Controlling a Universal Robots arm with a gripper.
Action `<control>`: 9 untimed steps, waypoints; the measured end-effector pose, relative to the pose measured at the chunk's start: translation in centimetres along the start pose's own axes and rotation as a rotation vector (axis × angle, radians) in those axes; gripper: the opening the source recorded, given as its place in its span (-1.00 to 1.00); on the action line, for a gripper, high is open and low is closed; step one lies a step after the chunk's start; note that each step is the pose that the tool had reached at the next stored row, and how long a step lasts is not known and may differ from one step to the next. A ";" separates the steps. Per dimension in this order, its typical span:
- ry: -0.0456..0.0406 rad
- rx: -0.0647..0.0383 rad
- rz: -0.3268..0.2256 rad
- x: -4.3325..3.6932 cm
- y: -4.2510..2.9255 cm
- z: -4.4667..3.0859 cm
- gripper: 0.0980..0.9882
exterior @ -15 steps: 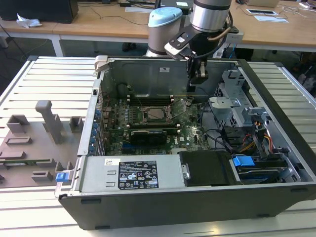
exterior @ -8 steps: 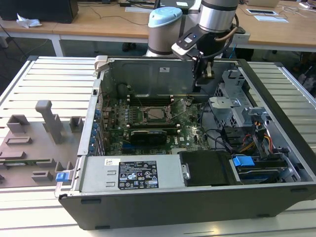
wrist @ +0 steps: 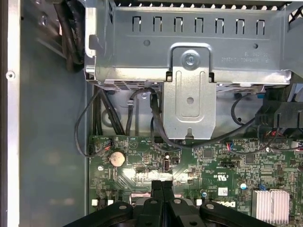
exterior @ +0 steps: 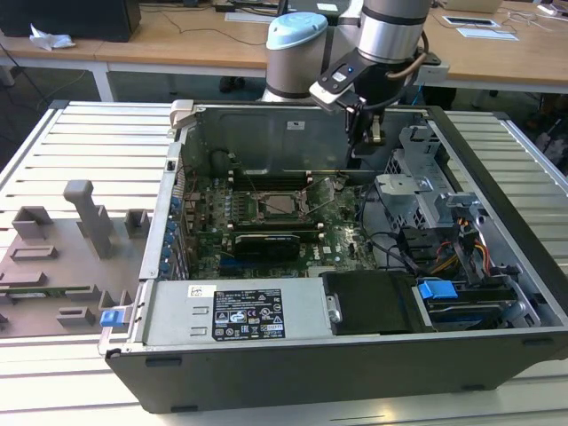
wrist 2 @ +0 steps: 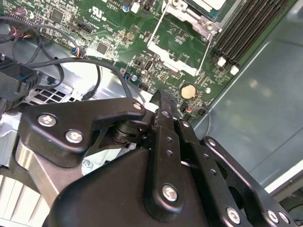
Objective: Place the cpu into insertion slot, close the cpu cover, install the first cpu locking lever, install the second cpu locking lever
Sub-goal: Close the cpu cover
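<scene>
Arm, exterior view: a grey robot arm reaches down from the far side into the open computer case (exterior: 293, 364), which lies on the slatted counter (exterior: 80, 142).
End effector, exterior view: the end effector (exterior: 366, 133) hangs inside the case near its back wall. It is over the far edge of the motherboard (exterior: 346, 240), toward the exterior view's right of the socket and apart from it.
Cpu, exterior view: the cpu (exterior: 281, 206) shows as a grey square seated in the insertion slot (exterior: 263, 207), mid-board, just behind a long black card (exterior: 264, 244).
Surroundings, exterior view: grey fixture blocks (exterior: 89, 217) stand on the counter at the exterior view's left of the case. A labelled power supply (exterior: 235, 315) runs along the near wall.
End effector, second wrist view: the black fingers (wrist 2: 163, 118) are pressed together with nothing between them. Their tip hovers over the board near a coin battery (wrist 2: 188, 90).
Cover, second wrist view: the cpu cover (wrist 2: 170, 56), a thin silver frame with green board visible through its window, is swung off the socket. It lies between the fingertips and the slot's silvery rim.
Levers, second wrist view: two thin wire locking levers (wrist 2: 204, 49) stand raised on either side of the cover.
Memory, second wrist view: long black memory slots (wrist 2: 246, 28) run beside the socket.
End effector, first wrist view: the fingers are closed tip to tip and empty, above the board edge.
Backdrop, first wrist view: a grey metal bracket (wrist: 189, 94) on the drive cage faces the camera, with black cables (wrist: 156, 118) looping below it.
</scene>
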State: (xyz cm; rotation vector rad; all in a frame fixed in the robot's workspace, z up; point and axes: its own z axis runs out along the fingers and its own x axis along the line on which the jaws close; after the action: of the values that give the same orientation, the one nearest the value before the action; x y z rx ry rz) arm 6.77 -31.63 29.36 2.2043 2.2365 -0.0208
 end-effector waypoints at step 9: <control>0.0001 0.000 0.000 0.00 0.16 0.58 -0.98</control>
State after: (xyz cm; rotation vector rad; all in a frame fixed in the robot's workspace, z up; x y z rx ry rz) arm 6.92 -31.63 28.78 2.2043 2.2365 -0.0207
